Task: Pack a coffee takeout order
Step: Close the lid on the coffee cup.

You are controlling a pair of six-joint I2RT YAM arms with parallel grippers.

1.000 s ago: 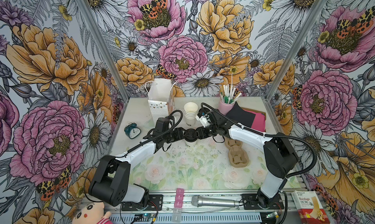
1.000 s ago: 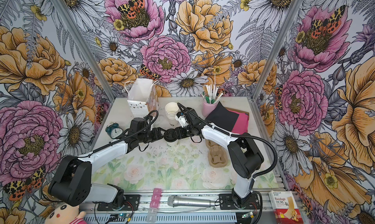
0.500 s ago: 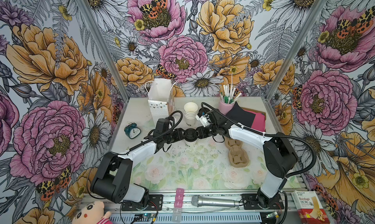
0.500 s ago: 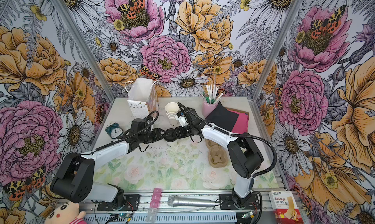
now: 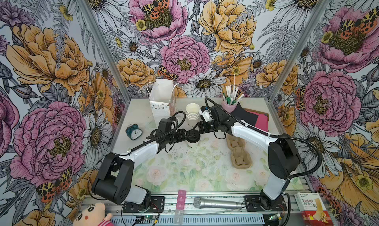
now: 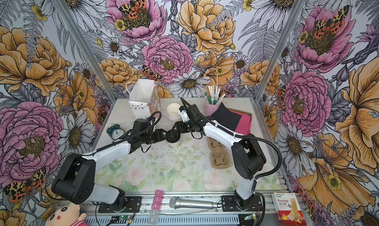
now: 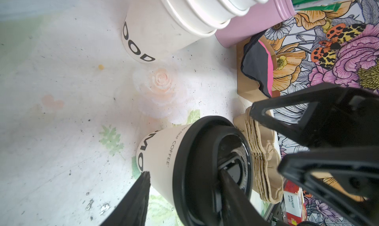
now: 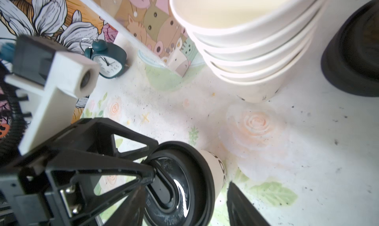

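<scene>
A white paper cup (image 5: 192,145) stands mid-table with the black domed lid (image 5: 192,135) on it. My left gripper (image 5: 185,135) reaches it from the left. In the left wrist view that gripper (image 7: 184,171) is open, with one finger lying across the lid (image 7: 205,163) and the other beside the cup wall (image 7: 162,153). My right gripper (image 5: 199,130) comes in from the right and is also open (image 8: 186,186). One of its fingers is over the lid (image 8: 184,184), the other stands apart from the cup. The black napkin (image 5: 245,116) lies at the back right.
A stack of white cups (image 5: 192,113), a white paper bag (image 5: 162,101) and a pink cup of straws (image 5: 230,104) stand behind. A pink napkin (image 5: 260,121) lies under the black one. Cardboard cup carriers (image 5: 239,153) lie at the right, a teal clock (image 5: 133,131) at the left.
My right gripper's jaws have spread wider at the lid. My left gripper's jaws have narrowed slightly. My left arm stays almost where it was, my right gripper has risen and drawn back a little from the lid, and the cup has not moved.
</scene>
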